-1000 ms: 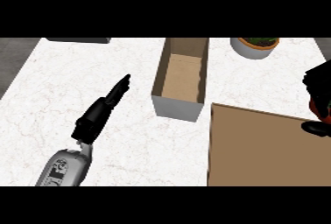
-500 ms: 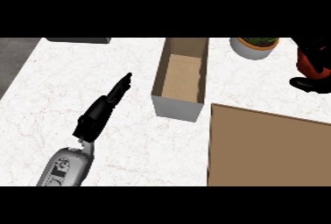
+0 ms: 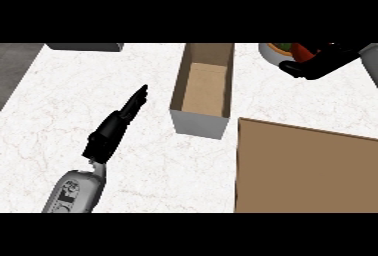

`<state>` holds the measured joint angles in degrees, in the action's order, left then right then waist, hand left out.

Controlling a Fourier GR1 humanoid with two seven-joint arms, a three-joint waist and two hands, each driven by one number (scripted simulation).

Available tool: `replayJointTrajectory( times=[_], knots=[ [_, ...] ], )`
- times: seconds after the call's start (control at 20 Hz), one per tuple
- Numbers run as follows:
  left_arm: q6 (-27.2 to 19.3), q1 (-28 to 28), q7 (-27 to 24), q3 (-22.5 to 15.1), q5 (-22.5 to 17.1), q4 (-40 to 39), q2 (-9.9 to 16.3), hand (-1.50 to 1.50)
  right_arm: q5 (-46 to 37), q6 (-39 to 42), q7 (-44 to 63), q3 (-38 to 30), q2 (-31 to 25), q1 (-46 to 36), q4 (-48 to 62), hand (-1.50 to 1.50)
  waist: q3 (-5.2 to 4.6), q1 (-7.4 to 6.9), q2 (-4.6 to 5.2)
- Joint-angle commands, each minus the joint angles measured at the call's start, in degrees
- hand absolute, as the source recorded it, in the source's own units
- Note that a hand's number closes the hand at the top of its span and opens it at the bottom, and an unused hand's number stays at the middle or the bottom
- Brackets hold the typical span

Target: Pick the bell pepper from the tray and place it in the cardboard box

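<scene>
Resting on the white marbled worktop (image 3: pixel 111 75) in its left half, the left robot hand (image 3: pixel 118 125) lies flat with fingers straight and together, pointing toward the far edge and slightly right. Its grey forearm (image 3: pixel 74 192) enters from the near edge. This robot hand holds nothing. A dark grey object (image 3: pixel 85 47), cut off by the view, sits at the far-left corner of the worktop.

The cardboard box (image 3: pixel 203 90) stands near the middle of the worktop, to the right of the left robot hand and apart from it. It is a long, narrow, open-topped box running from the far edge toward the near edge. Only its brown floor shows inside.

The tray (image 3: pixel 306 167), a large brown flat surface, fills the near-right corner. Its far-left corner lies just beside the near end of the cardboard box. Nothing shows on its visible part.

At the far-right corner, the right robot hand (image 3: pixel 325 62) is curled around a red item, evidently the bell pepper (image 3: pixel 301 50), largely hidden by the fingers. This robot hand is above a light-coloured bowl (image 3: pixel 272 54), which stands at the far edge, right of the cardboard box. The bowl's contents cannot be made out clearly.
</scene>
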<state>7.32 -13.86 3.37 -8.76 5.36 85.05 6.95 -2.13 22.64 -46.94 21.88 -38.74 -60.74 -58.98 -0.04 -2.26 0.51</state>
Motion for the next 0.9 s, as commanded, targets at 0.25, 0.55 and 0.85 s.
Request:
replayJointTrajectory(
  times=[0.25,0.55,0.85],
  knots=[
    [1.1,4.7,2.2,0.1,-0.6,6.7,0.8,0.0,-9.7,-3.3,-4.7,2.5,11.2,-7.5,11.3,1.5,0.04,0.5,-0.29],
    [0.2,-0.1,2.8,1.0,0.2,2.0,-1.0,0.0,-17.3,-11.6,-5.1,4.8,19.8,-7.3,17.6,1.5,0.03,1.19,-0.16],
    [2.1,2.5,1.6,0.8,-0.1,3.9,0.5,0.0,-19.9,-8.7,-1.3,7.5,26.2,-6.0,27.9,-1.5,0.02,0.37,-0.07]
  ],
)
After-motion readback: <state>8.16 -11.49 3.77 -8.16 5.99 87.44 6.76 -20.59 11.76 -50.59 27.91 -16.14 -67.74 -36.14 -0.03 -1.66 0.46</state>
